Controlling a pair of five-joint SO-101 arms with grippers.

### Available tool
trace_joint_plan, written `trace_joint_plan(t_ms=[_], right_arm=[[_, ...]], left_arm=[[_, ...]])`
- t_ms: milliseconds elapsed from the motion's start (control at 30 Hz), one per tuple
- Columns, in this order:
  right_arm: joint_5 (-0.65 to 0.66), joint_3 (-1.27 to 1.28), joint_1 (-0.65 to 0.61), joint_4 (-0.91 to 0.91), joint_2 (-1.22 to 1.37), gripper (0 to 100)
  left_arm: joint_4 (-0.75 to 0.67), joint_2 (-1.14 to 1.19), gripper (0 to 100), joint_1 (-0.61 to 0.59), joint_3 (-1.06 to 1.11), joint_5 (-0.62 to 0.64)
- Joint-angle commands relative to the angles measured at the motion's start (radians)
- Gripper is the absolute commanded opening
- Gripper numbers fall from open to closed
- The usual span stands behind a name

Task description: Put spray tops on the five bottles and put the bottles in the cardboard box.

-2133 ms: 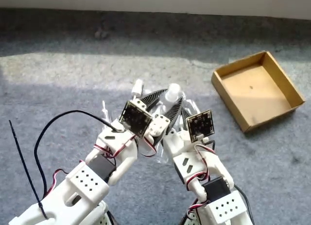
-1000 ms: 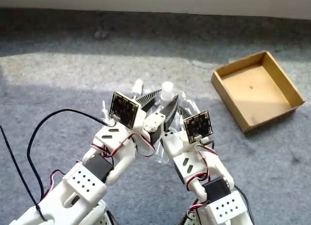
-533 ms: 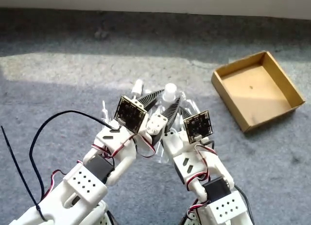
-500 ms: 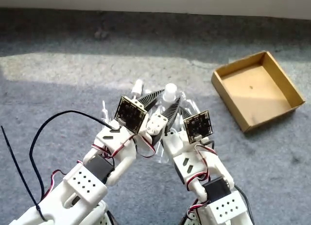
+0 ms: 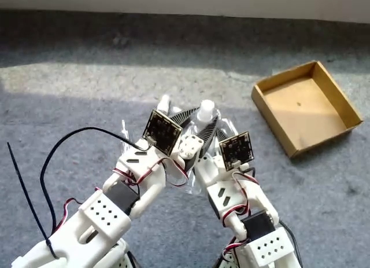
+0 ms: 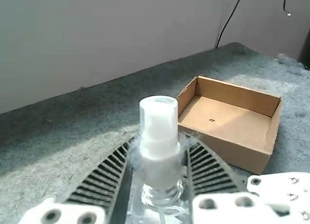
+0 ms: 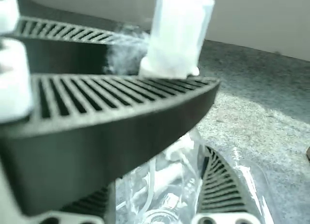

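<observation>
My left gripper (image 5: pixel 202 117) is shut on a white spray top (image 5: pixel 206 109) that sits upright on the neck of a clear bottle (image 5: pixel 226 129). In the left wrist view the black ribbed fingers (image 6: pixel 109 171) press both sides of the spray top (image 6: pixel 158 122), with the bottle neck (image 6: pixel 157 197) just below. My right gripper (image 5: pixel 221 135) is shut on that bottle's body, and the clear bottle (image 7: pixel 169 178) stands between its fingers (image 7: pixel 224 185). The cardboard box (image 5: pixel 263 100) lies open and empty to the right.
Another white spray top (image 5: pixel 163 101) lies just left of the grippers, with a thin clear tube (image 5: pixel 124 129) nearby. More clear plastic (image 5: pixel 184 184) shows under the two arms. A black cable (image 5: pixel 69 149) loops off the left arm. The grey carpet stretches around.
My left wrist has turned to the right over the last second with the spray top in its fingers. The right arm and the bottle stayed where they were.
</observation>
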Motion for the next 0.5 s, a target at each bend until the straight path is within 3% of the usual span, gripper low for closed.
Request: trace_joint_plan(t_ms=[0,467], right_arm=[[0.003,-0.071,-0.004,0.01,-0.008,8.0],[0.003,-0.071,-0.002,0.01,-0.008,8.0]], left_arm=[[0.003,-0.004,0,0.025,-0.056,-0.009],[0.002,-0.012,0,0.016,0.044,-0.009]])
